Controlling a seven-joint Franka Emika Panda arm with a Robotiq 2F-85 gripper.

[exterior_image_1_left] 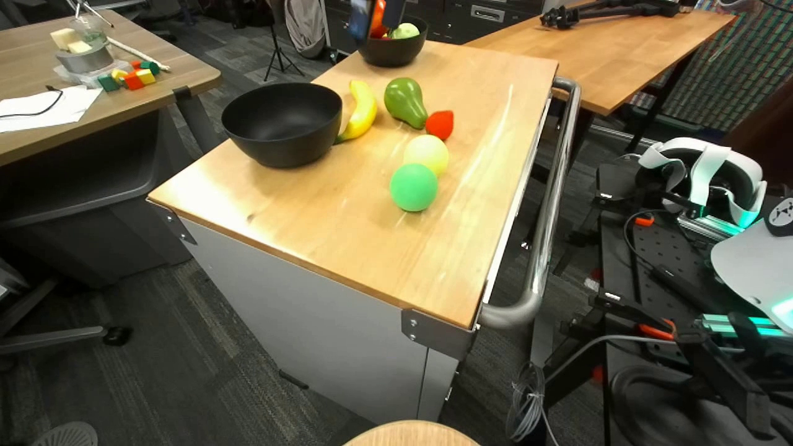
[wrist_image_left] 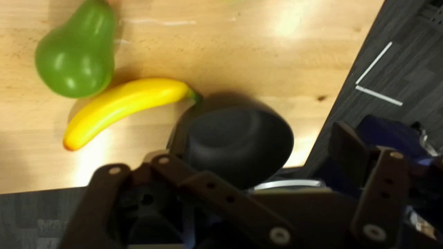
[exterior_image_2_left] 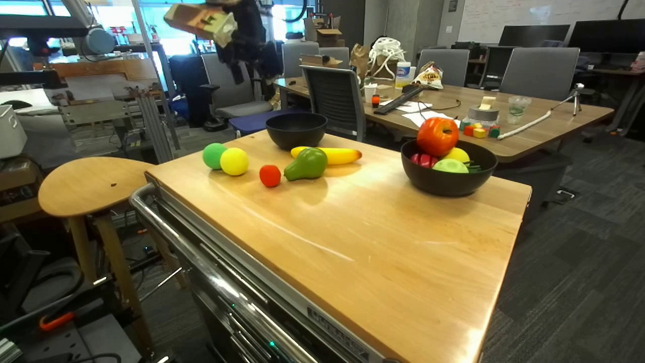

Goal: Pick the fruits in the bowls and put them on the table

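Note:
A black bowl (exterior_image_2_left: 448, 182) holds a large red-orange apple (exterior_image_2_left: 437, 136), a yellow fruit (exterior_image_2_left: 457, 155), a pale green fruit (exterior_image_2_left: 450, 166) and a dark red one (exterior_image_2_left: 424, 160). A second black bowl (exterior_image_1_left: 282, 133) is empty. On the tabletop lie a banana (exterior_image_1_left: 364, 111), a green pear (exterior_image_2_left: 308, 164), a small red fruit (exterior_image_2_left: 270, 175), a yellow ball (exterior_image_2_left: 234, 161) and a green ball (exterior_image_1_left: 414, 188). My gripper (exterior_image_2_left: 255, 75) hangs high above the table near the empty bowl. In the wrist view my gripper (wrist_image_left: 264, 145) is wide open with nothing between the fingers.
The wooden tabletop (exterior_image_2_left: 383, 242) has a metal handle rail (exterior_image_1_left: 557, 167) along one side. A round stool (exterior_image_2_left: 90, 184) stands close by. A larger table (exterior_image_2_left: 559, 108) with clutter and chairs is behind. Dark fingertips partly cover the filled bowl (exterior_image_1_left: 393, 52) in an exterior view.

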